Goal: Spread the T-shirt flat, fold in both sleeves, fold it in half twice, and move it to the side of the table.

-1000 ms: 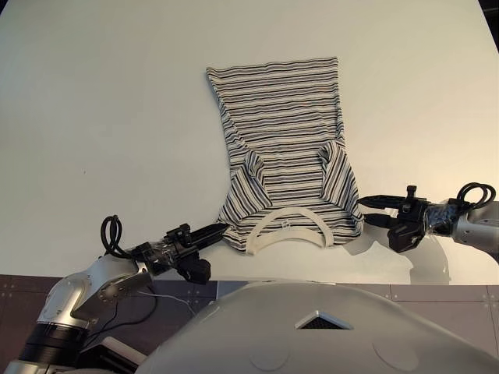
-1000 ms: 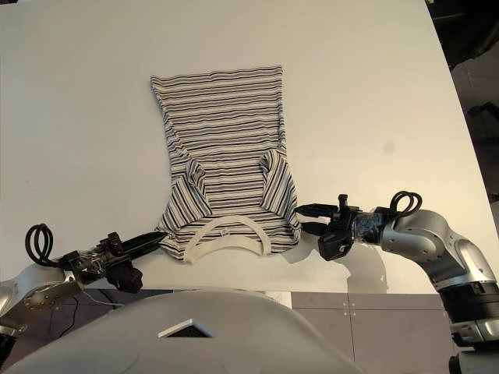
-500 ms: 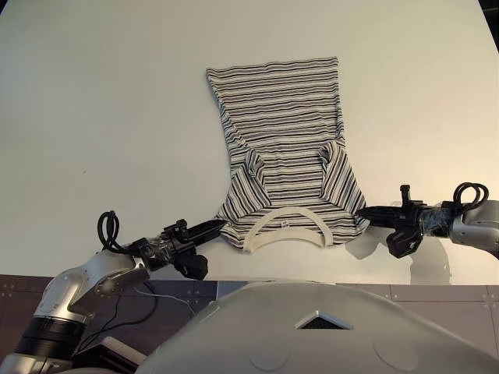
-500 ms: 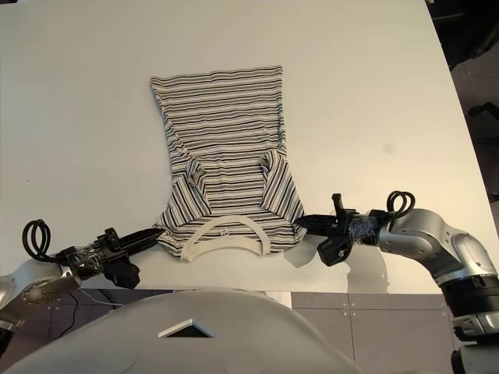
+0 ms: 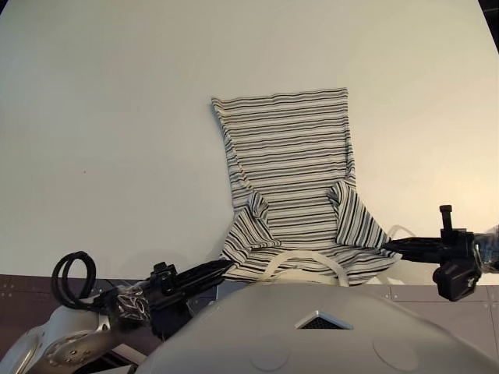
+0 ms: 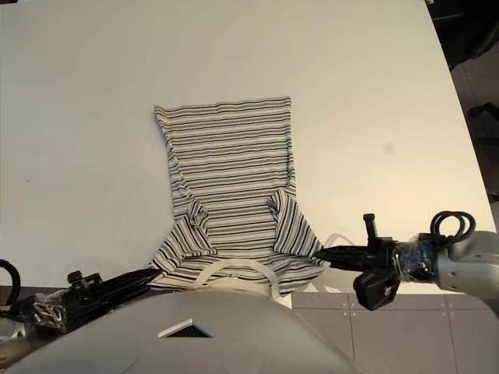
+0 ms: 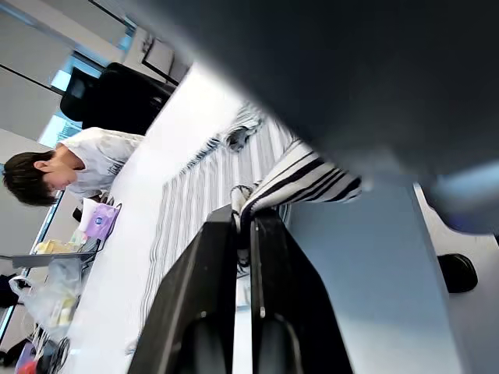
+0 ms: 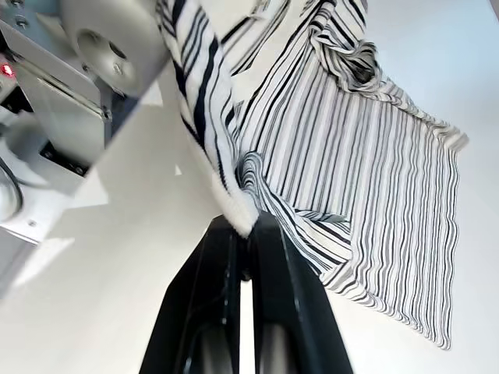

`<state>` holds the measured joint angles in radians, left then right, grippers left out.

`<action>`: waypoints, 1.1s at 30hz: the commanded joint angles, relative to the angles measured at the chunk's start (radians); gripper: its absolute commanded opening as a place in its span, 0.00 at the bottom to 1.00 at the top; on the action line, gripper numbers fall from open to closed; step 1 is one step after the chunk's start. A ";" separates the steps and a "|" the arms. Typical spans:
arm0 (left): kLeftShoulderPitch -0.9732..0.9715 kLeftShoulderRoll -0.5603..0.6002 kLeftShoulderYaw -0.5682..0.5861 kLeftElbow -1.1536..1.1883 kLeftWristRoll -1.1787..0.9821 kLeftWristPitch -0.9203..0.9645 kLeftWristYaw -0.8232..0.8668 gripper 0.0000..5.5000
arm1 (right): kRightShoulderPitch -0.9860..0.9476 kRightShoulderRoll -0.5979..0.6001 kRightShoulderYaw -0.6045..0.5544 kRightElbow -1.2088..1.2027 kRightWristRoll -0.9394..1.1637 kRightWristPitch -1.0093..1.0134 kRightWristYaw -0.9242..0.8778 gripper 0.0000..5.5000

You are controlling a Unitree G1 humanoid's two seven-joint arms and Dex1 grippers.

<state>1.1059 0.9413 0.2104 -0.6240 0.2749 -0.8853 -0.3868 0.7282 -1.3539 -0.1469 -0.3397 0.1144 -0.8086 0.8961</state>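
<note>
The striped T-shirt (image 5: 288,171) lies on the white table (image 5: 117,117) with both sleeves folded in and its cream collar (image 5: 308,261) at the near edge. My left gripper (image 5: 222,267) is shut on the near left shoulder corner; in the left wrist view the fabric (image 7: 296,183) is pinched between its fingertips (image 7: 222,226). At the near right shoulder corner, my right gripper (image 5: 387,247) is shut on the cloth, and the right wrist view has the shirt (image 8: 374,156) bunched at its tips (image 8: 242,226). Both corners are raised slightly off the table.
The table's near edge (image 5: 93,274) runs just under both grippers, with grey floor panels (image 6: 437,312) below it. Wide bare table surface lies to the left, right and far side of the shirt.
The right gripper went from open beside the shoulder corner to shut on it. Both grippers have pulled back toward the near edge, dragging the whole shirt closer to me.
</note>
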 commanded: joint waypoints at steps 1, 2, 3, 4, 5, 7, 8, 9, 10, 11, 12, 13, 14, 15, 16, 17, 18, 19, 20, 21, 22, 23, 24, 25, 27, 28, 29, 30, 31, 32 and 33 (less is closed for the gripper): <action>-0.131 0.038 0.014 -0.052 -0.192 0.166 -0.068 0.02 | -0.164 -0.004 0.028 -0.105 0.189 0.286 0.014 0.02; -0.225 0.047 -0.016 -0.023 -0.230 0.221 -0.088 0.02 | -0.292 0.034 0.089 -0.098 0.224 0.398 0.015 0.02; -0.306 0.048 -0.043 0.004 -0.262 0.279 -0.109 0.02 | -0.418 0.079 0.145 -0.082 0.242 0.491 0.025 0.02; -0.413 0.043 -0.080 0.053 -0.276 0.336 -0.134 0.02 | -0.561 0.143 0.209 -0.047 0.253 0.595 0.041 0.02; -0.500 0.037 -0.112 0.096 -0.285 0.391 -0.156 0.02 | -0.677 0.202 0.258 -0.008 0.251 0.666 0.056 0.02; -0.696 0.002 -0.175 0.209 -0.292 0.499 -0.192 0.02 | -0.904 0.340 0.357 0.132 0.206 0.788 0.095 0.02; -0.803 -0.025 -0.202 0.285 -0.290 0.552 -0.205 0.02 | -1.003 0.410 0.401 0.228 0.173 0.830 0.114 0.02; -0.908 -0.052 -0.236 0.368 -0.288 0.612 -0.231 0.02 | -1.093 0.477 0.434 0.332 0.138 0.862 0.114 0.02; -1.005 -0.080 -0.265 0.456 -0.271 0.635 -0.248 0.02 | -1.160 0.531 0.457 0.425 0.114 0.886 0.120 0.02; -1.095 -0.109 -0.299 0.548 -0.252 0.661 -0.272 0.02 | -1.224 0.584 0.475 0.529 0.082 0.891 0.113 0.02; -1.175 -0.140 -0.324 0.637 -0.238 0.670 -0.287 0.02 | -1.278 0.627 0.492 0.626 0.052 0.893 0.114 0.02; -1.256 -0.171 -0.350 0.744 -0.220 0.680 -0.301 0.02 | -1.344 0.679 0.508 0.751 0.012 0.874 0.103 0.02; -1.324 -0.199 -0.367 0.841 -0.207 0.678 -0.308 0.02 | -1.398 0.720 0.519 0.858 -0.019 0.860 0.101 0.02; -1.397 -0.227 -0.391 0.946 -0.187 0.671 -0.317 0.02 | -1.455 0.764 0.528 0.979 -0.055 0.832 0.087 0.02; -1.471 -0.260 -0.410 1.052 -0.167 0.656 -0.320 0.02 | -1.509 0.804 0.535 1.098 -0.087 0.809 0.071 0.02; -1.544 -0.291 -0.429 1.152 -0.147 0.635 -0.322 0.02 | -1.553 0.836 0.534 1.200 -0.114 0.784 0.047 0.02; -1.607 -0.319 -0.442 1.240 -0.131 0.616 -0.321 0.02 | -1.585 0.858 0.526 1.280 -0.131 0.765 0.032 0.02; -1.671 -0.344 -0.456 1.330 -0.110 0.589 -0.316 0.02 | -1.610 0.871 0.512 1.346 -0.143 0.750 0.020 0.02; -1.719 -0.363 -0.466 1.402 -0.094 0.567 -0.311 0.02 | -1.629 0.879 0.497 1.395 -0.150 0.737 0.013 0.02; -1.764 -0.384 -0.480 1.476 -0.074 0.538 -0.304 0.02 | -1.645 0.884 0.482 1.440 -0.155 0.733 0.013 0.02; -1.793 -0.401 -0.486 1.532 -0.062 0.514 -0.302 0.02 | -1.657 0.890 0.472 1.477 -0.161 0.726 0.013 0.02; -1.825 -0.427 -0.491 1.592 -0.054 0.498 -0.292 0.02 | -1.666 0.900 0.462 1.505 -0.167 0.729 0.016 0.02; -1.850 -0.448 -0.496 1.643 -0.044 0.485 -0.281 0.02 | -1.670 0.913 0.453 1.526 -0.171 0.733 0.021 0.02; -1.863 -0.460 -0.497 1.677 -0.037 0.474 -0.273 0.02 | -1.674 0.923 0.448 1.540 -0.176 0.735 0.025 0.02; -1.887 -0.483 -0.501 1.748 -0.017 0.462 -0.249 0.02 | -1.679 0.946 0.430 1.565 -0.177 0.750 0.027 0.02; -1.900 -0.497 -0.501 1.782 -0.006 0.464 -0.222 0.02 | -1.681 0.959 0.412 1.578 -0.171 0.766 0.021 0.02; -1.911 -0.511 -0.500 1.811 0.005 0.469 -0.188 0.02 | -1.679 0.974 0.394 1.588 -0.166 0.777 0.005 0.02; -1.923 -0.526 -0.495 1.839 0.013 0.481 -0.146 0.07 | -1.676 0.989 0.375 1.596 -0.160 0.788 -0.022 0.06; -1.933 -0.537 -0.489 1.865 0.019 0.503 -0.093 0.10 | -1.669 1.006 0.353 1.601 -0.150 0.803 -0.040 0.10; -1.938 -0.541 -0.481 1.884 0.022 0.518 -0.046 0.12 | -1.665 1.021 0.333 1.605 -0.142 0.814 -0.056 0.12; -1.939 -0.538 -0.472 1.899 0.025 0.530 0.001 0.16 | -1.663 1.035 0.303 1.611 -0.127 0.837 -0.089 0.16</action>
<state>-0.8102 0.3993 -0.2784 1.2461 0.2889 -0.3815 -0.4514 -0.9266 -0.3445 0.1989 1.2602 -0.0362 -0.0105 0.8508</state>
